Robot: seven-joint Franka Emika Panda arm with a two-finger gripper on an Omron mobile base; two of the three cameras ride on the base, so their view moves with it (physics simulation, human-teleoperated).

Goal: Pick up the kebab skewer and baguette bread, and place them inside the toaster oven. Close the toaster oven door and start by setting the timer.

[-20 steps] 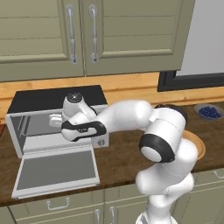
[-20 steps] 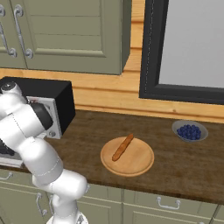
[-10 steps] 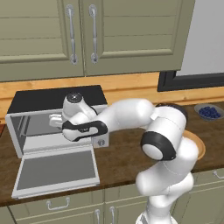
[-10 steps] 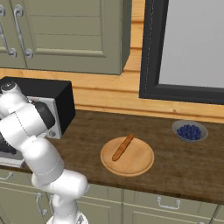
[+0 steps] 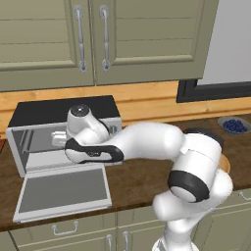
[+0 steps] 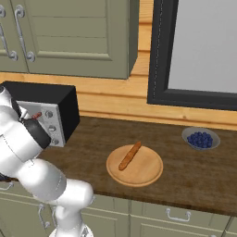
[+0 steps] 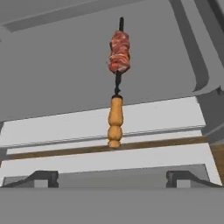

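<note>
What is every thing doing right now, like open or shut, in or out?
Oven door: open, folded down flat.
Oven: open, skewer inside.
Skewer: lying in the oven, let go.
Hand: open, holding nothing, at the oven mouth.
Baguette: out on the wooden plate, not in the oven yet.
Bowl: holds blueberries.
Cupboard doors: shut.

arm hid toaster oven (image 5: 29, 128) knob panel, left base view | toaster oven door (image 5: 61, 192) cut from right base view's left edge
</note>
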